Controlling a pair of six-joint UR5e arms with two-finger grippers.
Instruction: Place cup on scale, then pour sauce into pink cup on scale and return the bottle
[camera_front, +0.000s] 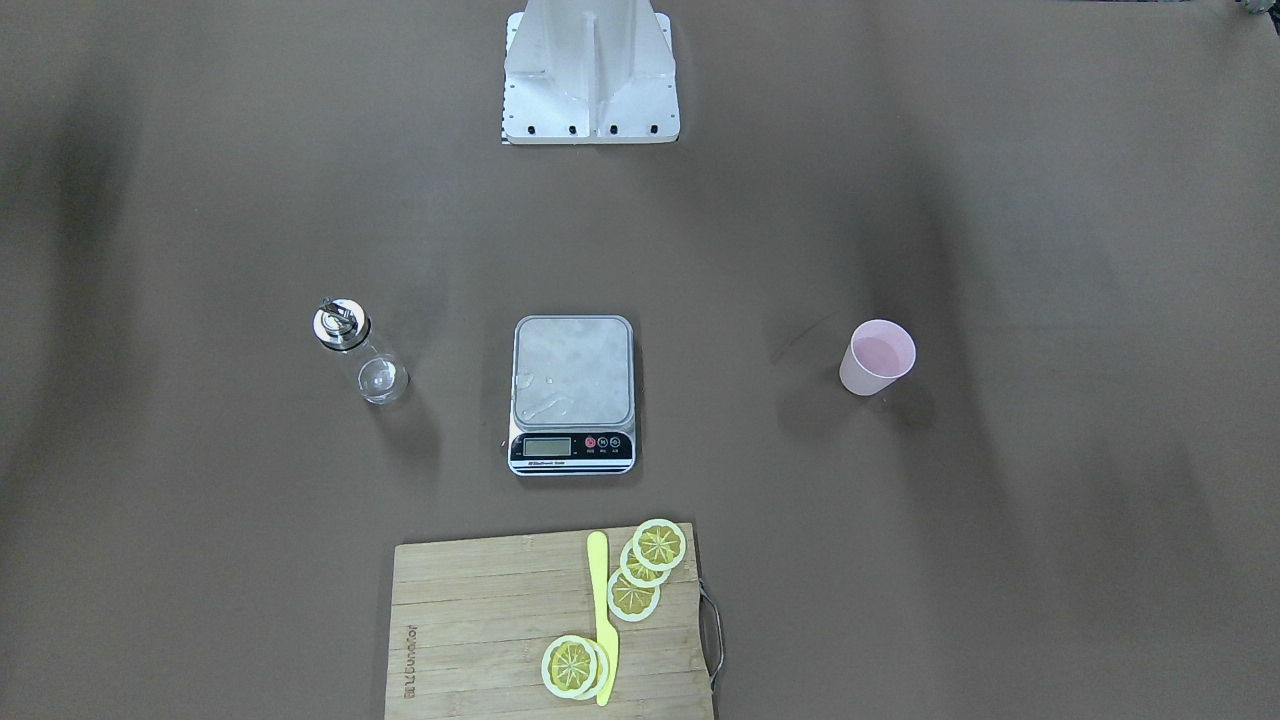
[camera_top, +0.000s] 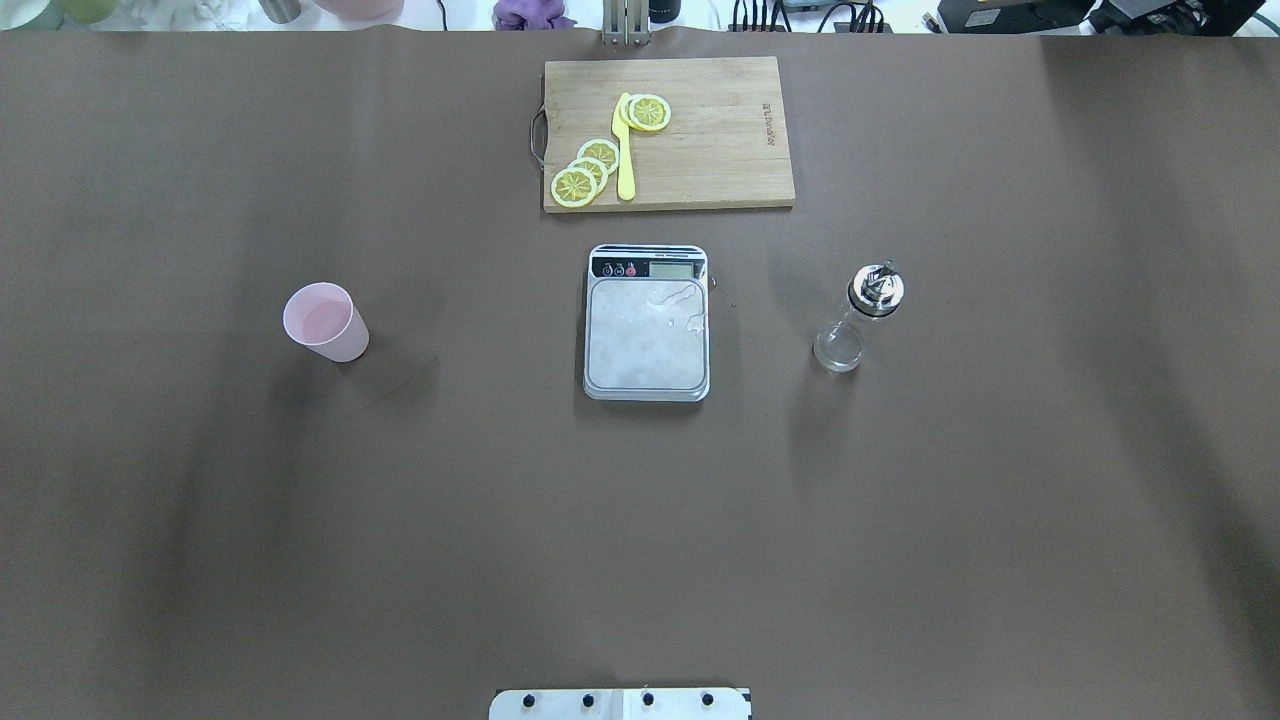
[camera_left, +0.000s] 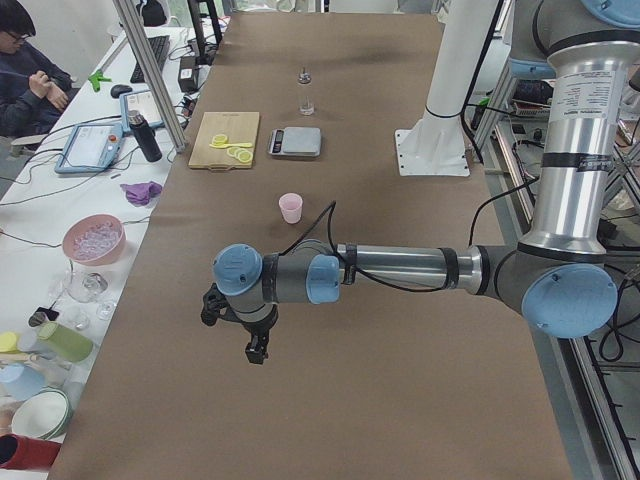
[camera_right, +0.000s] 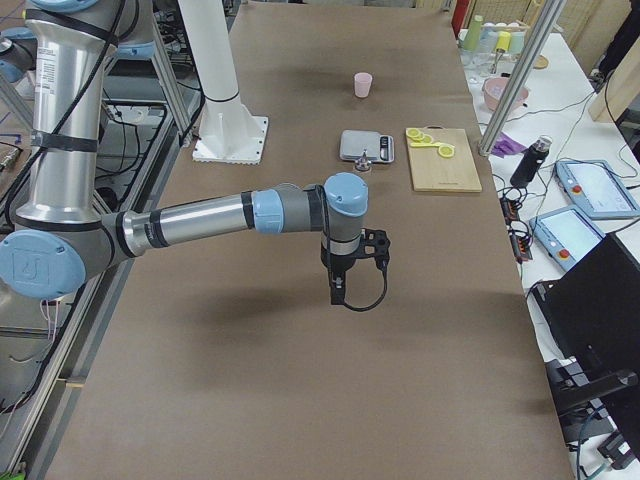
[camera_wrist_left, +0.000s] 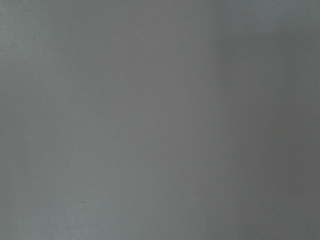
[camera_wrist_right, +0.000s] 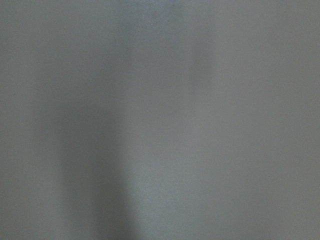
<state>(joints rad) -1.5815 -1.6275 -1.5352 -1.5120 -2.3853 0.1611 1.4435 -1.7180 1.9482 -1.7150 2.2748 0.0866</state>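
Since both show only from the table's ends, I cannot tell whether my left gripper (camera_left: 256, 350) or right gripper (camera_right: 338, 296) is wide or narrow. The small pale pink tapered cup (camera_top: 322, 320), smooth-walled and upright, stands apart beyond my left gripper, toward the steel-topped rectangular scale (camera_top: 647, 340). My left arm is the nearer.

Pale pink cup (camera_top: 325, 322); silver-topped scale (camera_top: 646, 345); brown table (camera_top: 640, 520).

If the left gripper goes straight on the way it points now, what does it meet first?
Most likely the bare table: the left gripper points straight down, and its wrist view shows only plain brown surface. The cup stands off that line.
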